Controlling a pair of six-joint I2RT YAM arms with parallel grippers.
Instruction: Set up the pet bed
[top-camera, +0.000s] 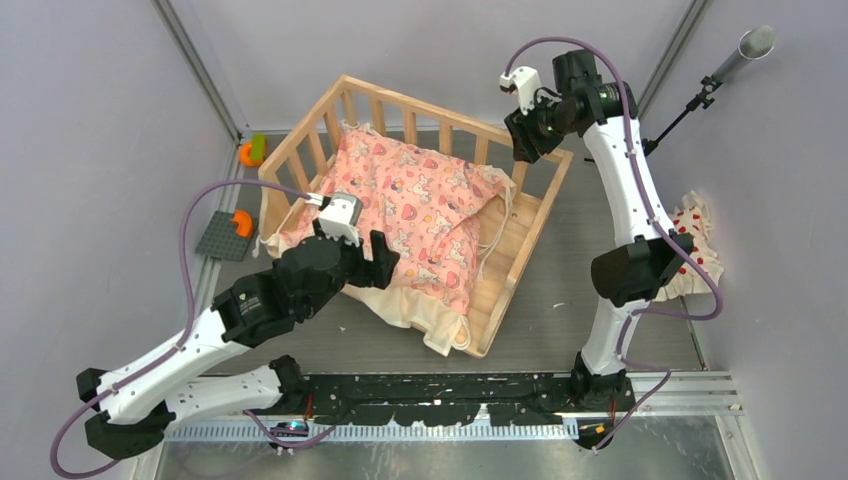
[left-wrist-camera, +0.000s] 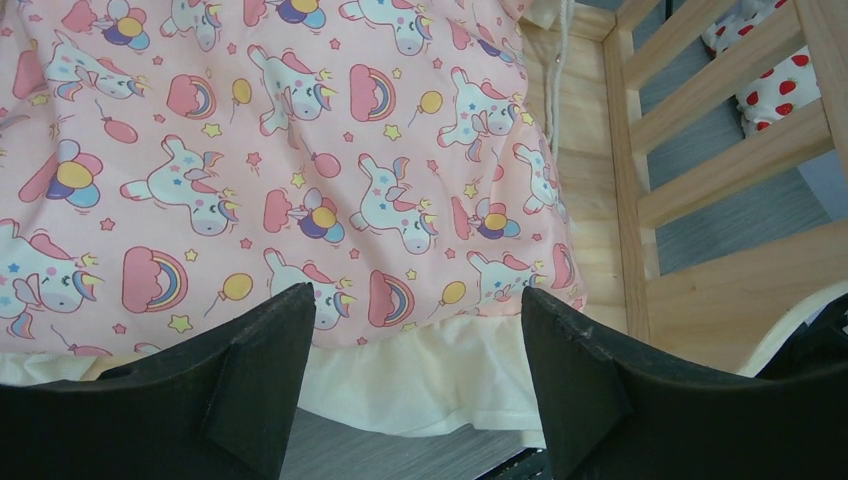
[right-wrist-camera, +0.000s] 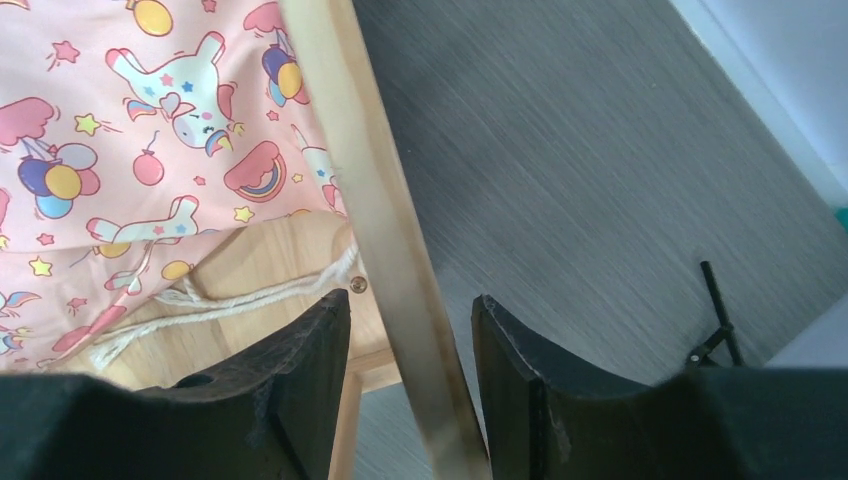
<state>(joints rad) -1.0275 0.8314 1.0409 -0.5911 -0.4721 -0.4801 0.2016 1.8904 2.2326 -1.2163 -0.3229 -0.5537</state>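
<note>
The bed (top-camera: 503, 258) stands angled in the middle of the table (top-camera: 590, 325), and its cushion (top-camera: 420, 210) spills over the near side. The right hand (right-wrist-camera: 410, 298) straddles the far-right top rail (right-wrist-camera: 340, 120), jaws apart with gaps on both sides. It should probably close squarely there to steady the frame. The left hand (left-wrist-camera: 415, 292) hovers, jaws apart and empty, above the cushion's near cream edge. It would do best to pinch that edge low and ease it inward, flat onto the base.

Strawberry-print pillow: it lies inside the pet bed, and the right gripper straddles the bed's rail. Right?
Not inside: the strawberry-print pillow lies outside the pet bed, on the table to its right, as the top external view shows. The right gripper does straddle the rail.
</note>
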